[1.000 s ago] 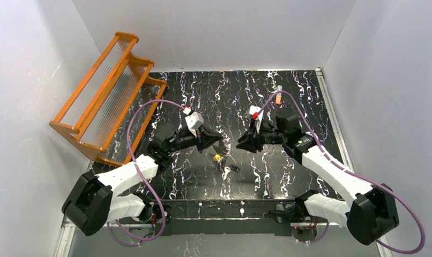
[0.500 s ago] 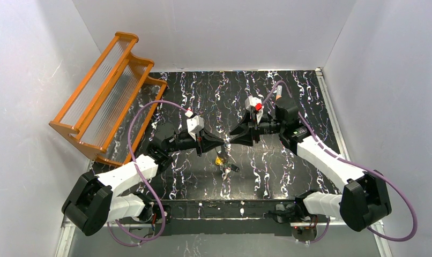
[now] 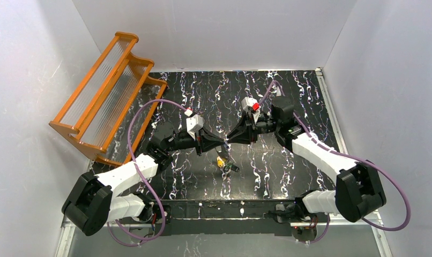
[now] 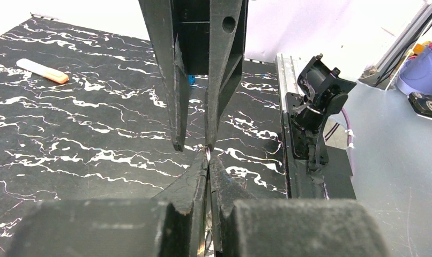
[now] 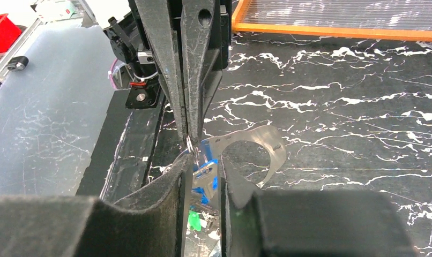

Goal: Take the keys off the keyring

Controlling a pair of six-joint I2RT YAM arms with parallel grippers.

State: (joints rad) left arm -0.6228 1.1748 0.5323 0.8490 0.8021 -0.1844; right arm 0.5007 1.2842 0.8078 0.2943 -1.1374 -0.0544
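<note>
Grey, thin and oval, the flat keyring point(image 5: 267, 140) is apparently pinched by the pressed-together left pincer point(image 4: 208, 158) above the worktop point(image 3: 203, 91). The colour-headed metal keys point(image 5: 204, 179) are hung just below, within the slightly spread right pincer point(image 5: 203, 163).

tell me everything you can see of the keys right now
The keys appear to hang as a small bunch under the spot where both grippers meet, above the black marbled table. The top view shows a yellow-orange head and a darker piece. The right wrist view shows a blue head and a green head, both plastic-looking. They dangle from the thin keyring, which is pinched in the shut left gripper. The open right gripper straddles them.
</note>
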